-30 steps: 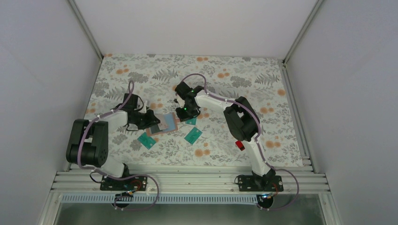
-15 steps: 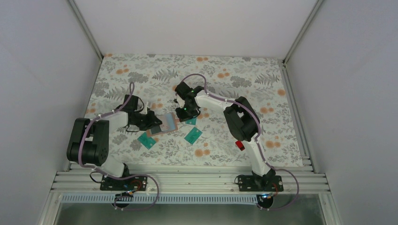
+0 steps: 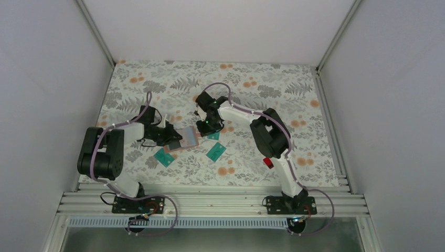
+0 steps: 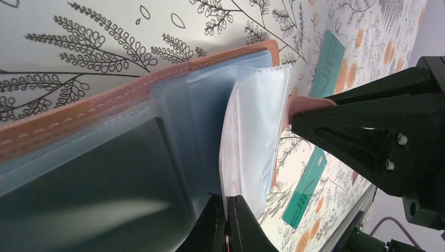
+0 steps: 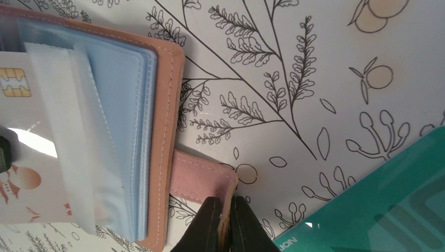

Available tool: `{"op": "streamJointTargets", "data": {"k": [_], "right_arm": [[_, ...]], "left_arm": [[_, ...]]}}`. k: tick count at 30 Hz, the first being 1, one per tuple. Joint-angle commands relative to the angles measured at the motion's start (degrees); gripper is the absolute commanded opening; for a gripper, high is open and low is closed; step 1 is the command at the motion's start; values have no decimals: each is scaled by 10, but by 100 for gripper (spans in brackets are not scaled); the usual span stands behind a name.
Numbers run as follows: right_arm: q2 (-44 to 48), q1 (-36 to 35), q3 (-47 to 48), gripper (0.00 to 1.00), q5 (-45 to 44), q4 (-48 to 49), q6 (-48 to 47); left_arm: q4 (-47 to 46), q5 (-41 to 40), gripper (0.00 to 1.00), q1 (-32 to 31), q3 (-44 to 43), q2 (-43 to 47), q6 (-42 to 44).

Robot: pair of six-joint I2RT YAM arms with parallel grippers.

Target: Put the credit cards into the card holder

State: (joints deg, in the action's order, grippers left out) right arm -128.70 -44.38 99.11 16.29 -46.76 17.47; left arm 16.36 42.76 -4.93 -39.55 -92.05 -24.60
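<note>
The tan-brown card holder [image 3: 187,137] lies open on the floral cloth, its clear sleeves fanned out. My left gripper [image 3: 172,139] is shut on one clear sleeve [image 4: 254,142], fingertips pinched together [image 4: 226,206]. My right gripper [image 3: 205,127] is shut on the holder's pink strap [image 5: 202,181], jaws closed at its end [image 5: 225,210]. A pale card with a chip [image 5: 23,123] sits partly in a sleeve. Three teal cards [image 3: 164,157] [image 3: 215,151] [image 3: 213,136] lie loose beside the holder. A dark surface shows through the sleeves [image 4: 105,178]. I see no red card.
Both arms meet over the middle of the cloth [image 3: 262,89]. In the left wrist view the right gripper's black body [image 4: 378,126] stands close behind the holder. White walls close in three sides; an aluminium rail [image 3: 210,202] runs along the near edge.
My left arm has shifted a little, drawing the held sleeve slightly toward the right. The right arm and loose teal cards have not moved.
</note>
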Motion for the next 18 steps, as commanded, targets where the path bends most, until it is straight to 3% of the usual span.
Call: {"op": "streamJointTargets", "data": {"k": [1,18], "right_arm": [[-13,-15,9,4,13,-16,-4],[-27,-15,18,4,18,-21,-6]], "left_arm": [[7,-9,2,-2,-2,-18,15],[-68,16,2,-2,27,-24,36]]}}
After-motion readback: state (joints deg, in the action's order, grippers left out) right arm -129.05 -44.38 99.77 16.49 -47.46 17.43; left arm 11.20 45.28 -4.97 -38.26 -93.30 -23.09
